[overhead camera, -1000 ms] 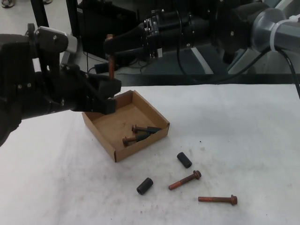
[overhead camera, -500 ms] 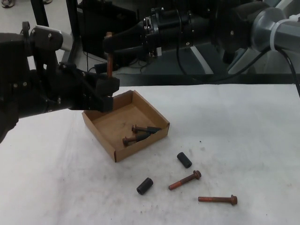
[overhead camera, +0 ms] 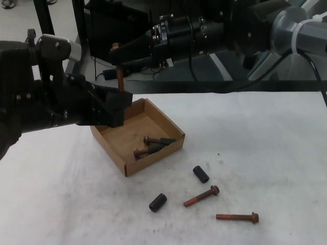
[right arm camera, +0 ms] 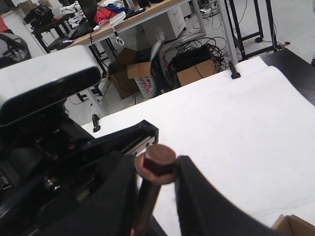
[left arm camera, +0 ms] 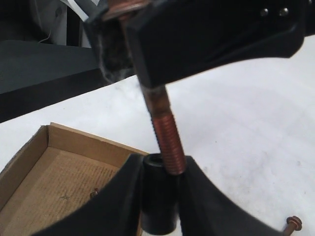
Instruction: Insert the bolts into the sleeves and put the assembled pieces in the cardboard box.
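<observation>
My right gripper (overhead camera: 118,51) is shut on a rusty bolt (overhead camera: 120,74) just under its head (right arm camera: 156,164) and holds it upright, threads down. Below it, my left gripper (overhead camera: 120,102) is shut on a black sleeve (left arm camera: 158,196), standing upright over the far-left side of the cardboard box (overhead camera: 110,135). The bolt's threaded tip (left arm camera: 170,147) is at the sleeve's mouth; I cannot tell whether it is inside. Two assembled pieces (overhead camera: 153,145) lie in the box.
Two loose black sleeves (overhead camera: 201,174) (overhead camera: 158,202) and two loose bolts (overhead camera: 201,196) (overhead camera: 237,217) lie on the white cloth to the right of and nearer than the box. A dark frame and cables stand beyond the bench's far edge.
The right gripper has come down and slightly left with the bolt, bringing its tip to the sleeve. The left gripper has shifted only a little.
</observation>
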You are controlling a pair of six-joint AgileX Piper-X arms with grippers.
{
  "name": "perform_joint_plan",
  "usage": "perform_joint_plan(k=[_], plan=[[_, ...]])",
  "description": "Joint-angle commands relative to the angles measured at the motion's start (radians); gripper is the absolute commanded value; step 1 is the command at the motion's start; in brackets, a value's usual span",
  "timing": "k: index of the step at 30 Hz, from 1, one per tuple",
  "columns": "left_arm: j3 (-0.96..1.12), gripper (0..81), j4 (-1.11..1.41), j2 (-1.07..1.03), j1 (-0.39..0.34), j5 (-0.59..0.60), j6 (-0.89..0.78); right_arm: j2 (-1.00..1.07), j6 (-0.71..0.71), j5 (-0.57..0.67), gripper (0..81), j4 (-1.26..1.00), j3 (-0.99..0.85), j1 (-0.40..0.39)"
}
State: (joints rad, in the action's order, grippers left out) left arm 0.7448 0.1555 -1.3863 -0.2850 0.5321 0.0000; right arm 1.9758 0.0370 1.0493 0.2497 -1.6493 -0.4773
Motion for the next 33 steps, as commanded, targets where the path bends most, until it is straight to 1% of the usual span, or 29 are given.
perform_joint_plan(k=[1, 7, 11, 17, 23, 26, 33], plan=[[0.021, 0.8, 0.081, 0.011, 0.007, -0.036, -0.021, -0.012, 0.023, 0.022, 0.2, 0.045, 0.006, -0.015], [0.021, 0.8, 0.081, 0.011, 0.007, -0.036, -0.022, -0.010, 0.020, -0.043, 0.2, -0.005, 0.006, -0.018], [0.021, 0.8, 0.081, 0.011, 0.007, -0.036, -0.022, -0.010, -0.016, -0.097, 0.2, -0.076, 0.006, -0.017], [0.021, 0.8, 0.081, 0.011, 0.007, -0.036, -0.015, -0.010, -0.016, -0.157, 0.2, -0.084, 0.006, -0.017], [0.021, 0.8, 0.114, 0.011, 0.007, -0.036, 0.107, -0.010, -0.016, -0.157, 0.2, -0.084, 0.006, -0.017], [0.021, 0.8, 0.137, 0.011, 0.007, -0.036, 0.131, -0.010, -0.016, -0.213, 0.2, -0.084, 0.006, -0.017], [0.019, 0.8, 0.169, 0.011, 0.007, -0.030, 0.265, -0.010, 0.046, -0.221, 0.2, -0.084, 0.006, -0.001]])
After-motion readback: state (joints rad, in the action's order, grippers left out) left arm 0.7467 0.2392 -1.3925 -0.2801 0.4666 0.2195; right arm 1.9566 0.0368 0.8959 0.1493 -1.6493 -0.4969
